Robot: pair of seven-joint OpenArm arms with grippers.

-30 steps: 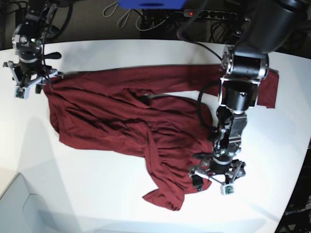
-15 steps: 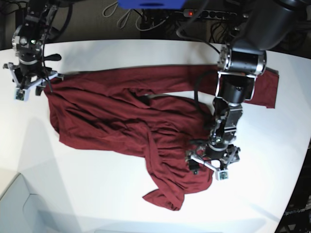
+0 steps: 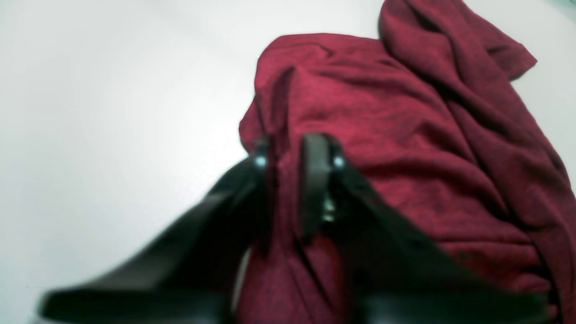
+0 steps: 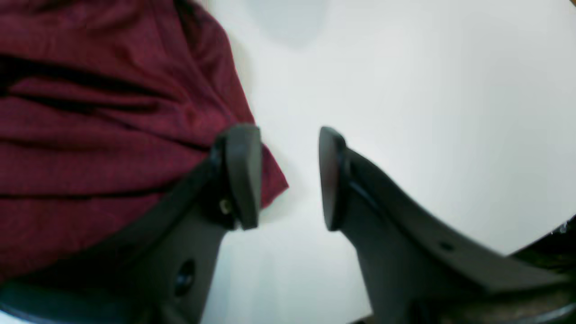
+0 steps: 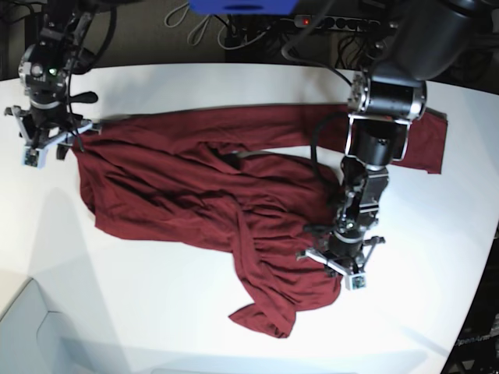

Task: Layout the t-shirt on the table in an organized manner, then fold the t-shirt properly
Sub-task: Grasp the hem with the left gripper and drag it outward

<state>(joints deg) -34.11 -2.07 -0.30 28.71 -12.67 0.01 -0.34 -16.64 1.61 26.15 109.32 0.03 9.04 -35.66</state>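
- The t-shirt (image 5: 210, 202) lies crumpled across the middle of the table (image 5: 156, 312), one sleeve stretched along the far side toward the right.
- My left gripper (image 3: 288, 180) is pinched on a fold at the shirt's near right edge.
- My right gripper (image 4: 288, 175) stands apart over the shirt's far left corner, gripping nothing.
- The cloth looks thin, light and limp; I judge it will sag and bunch, so edges and corners are the best holds.
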